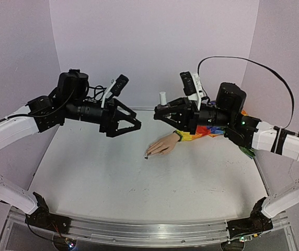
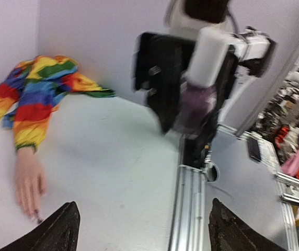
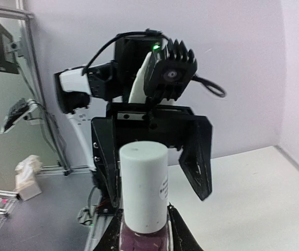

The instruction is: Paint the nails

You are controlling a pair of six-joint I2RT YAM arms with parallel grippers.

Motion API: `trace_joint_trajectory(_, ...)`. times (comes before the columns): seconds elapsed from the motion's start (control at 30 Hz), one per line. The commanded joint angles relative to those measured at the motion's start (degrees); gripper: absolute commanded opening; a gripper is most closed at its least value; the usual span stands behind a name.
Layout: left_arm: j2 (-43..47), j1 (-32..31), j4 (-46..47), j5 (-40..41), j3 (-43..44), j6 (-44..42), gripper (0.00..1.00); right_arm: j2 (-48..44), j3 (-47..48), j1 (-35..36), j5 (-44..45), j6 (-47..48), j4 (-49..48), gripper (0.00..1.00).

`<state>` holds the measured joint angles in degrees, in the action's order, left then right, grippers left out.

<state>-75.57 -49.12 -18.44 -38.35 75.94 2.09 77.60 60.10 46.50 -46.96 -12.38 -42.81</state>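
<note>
On the table (image 1: 113,178), nails (image 1: 147,155) below and between left fingers (image 1: 130,113) spread, right fingers (image 1: 165,111) pinching polish bottle (image 3: 143,193).

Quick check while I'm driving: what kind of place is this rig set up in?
Probably a robotics lab cell: a white table boxed in by plain pale walls, an aluminium rail along its near edge, and cluttered shelving beyond the table's side.

Soft, even light fills the room, with only faint shadows on the white table (image 1: 113,178). From the left wrist, the right end effector (image 2: 191,104) and its polish bottle (image 2: 204,63) look smeared with blur.
</note>
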Motion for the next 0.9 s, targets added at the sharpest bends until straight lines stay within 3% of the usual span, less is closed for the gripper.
trace_joint_trajectory(0.0,6.35,3.21,-2.14,16.76,-1.75,12.56,0.91,-0.48,2.97,0.36,18.80,10.15,4.73,0.00)
trace_joint_trajectory(0.17,6.74,4.56,-1.20,20.78,-1.05,22.75,0.89,3.42,3.56,1.84,32.83,11.35,4.16,0.00)
trace_joint_trajectory(0.27,5.76,4.51,3.23,20.72,-1.04,24.69,0.77,5.72,4.68,4.84,41.22,11.92,3.62,0.00)
trace_joint_trajectory(0.33,4.20,4.56,5.50,20.48,-0.48,25.24,0.75,7.52,5.79,7.10,44.81,11.93,3.40,0.00)
trace_joint_trajectory(0.6,-1.73,4.48,6.82,16.15,4.30,23.75,0.60,12.75,10.10,12.03,48.35,15.02,3.35,0.00)
trace_joint_trajectory(0.77,-1.64,4.37,6.92,16.45,3.56,23.57,0.40,14.22,11.56,12.66,48.21,15.04,2.91,0.00)
trace_joint_trajectory(0.87,-1.49,4.32,6.99,16.71,3.05,23.67,0.36,15.25,12.84,13.06,47.85,14.98,2.88,0.00)
